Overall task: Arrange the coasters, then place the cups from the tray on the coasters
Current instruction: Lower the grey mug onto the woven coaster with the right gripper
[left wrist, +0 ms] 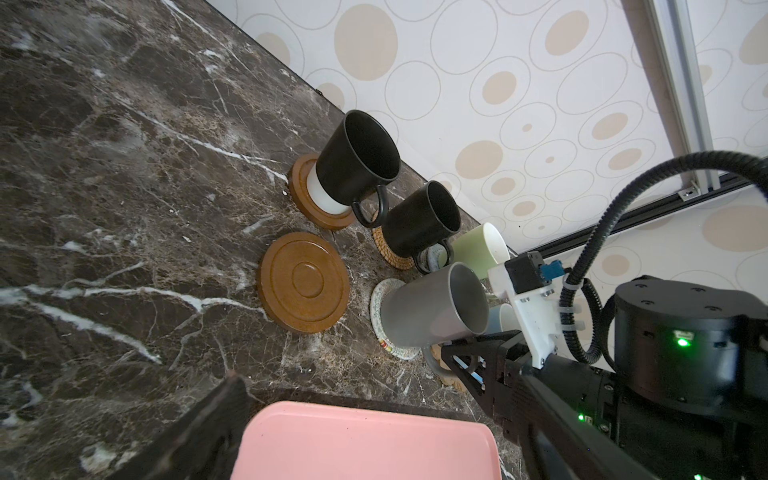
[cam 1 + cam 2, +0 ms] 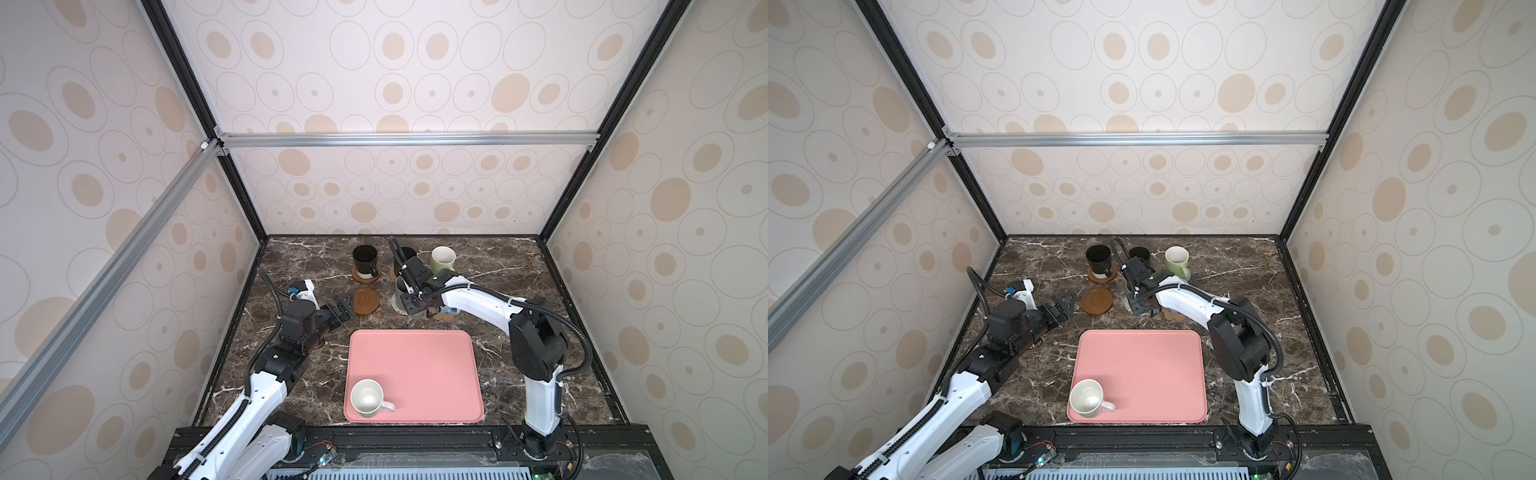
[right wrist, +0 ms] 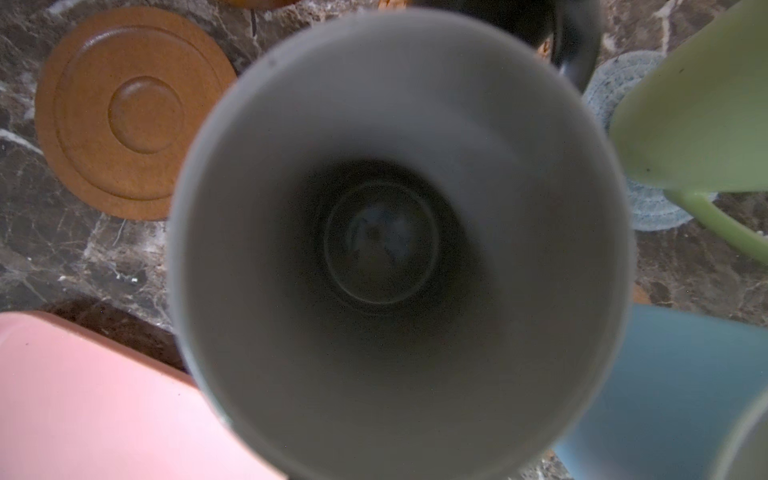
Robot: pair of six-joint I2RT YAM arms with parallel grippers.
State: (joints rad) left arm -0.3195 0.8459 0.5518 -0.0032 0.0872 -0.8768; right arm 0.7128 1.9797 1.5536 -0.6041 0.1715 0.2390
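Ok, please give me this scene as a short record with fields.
tray: pink tray, holds only the white mug
free coaster: bare wooden disc
far row: black mug on wooden coaster, second black mug on rattan coaster, light green mug on blue-grey coaster
grey mug: upright on whitish woven coaster
light blue mug: beside grey mug
left gripper: open, empty
right gripper: at grey mug, grip unclear

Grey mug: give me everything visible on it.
The grey mug is a plain matte, ceramic-looking cylinder, empty, with a darker inside and a ring at its bottom. It stands upright on the whitish woven coaster, beside the empty wooden coaster and the light blue mug. Its handle is mostly hidden behind the right pincer, which sits close against that side; whether it grips cannot be told.
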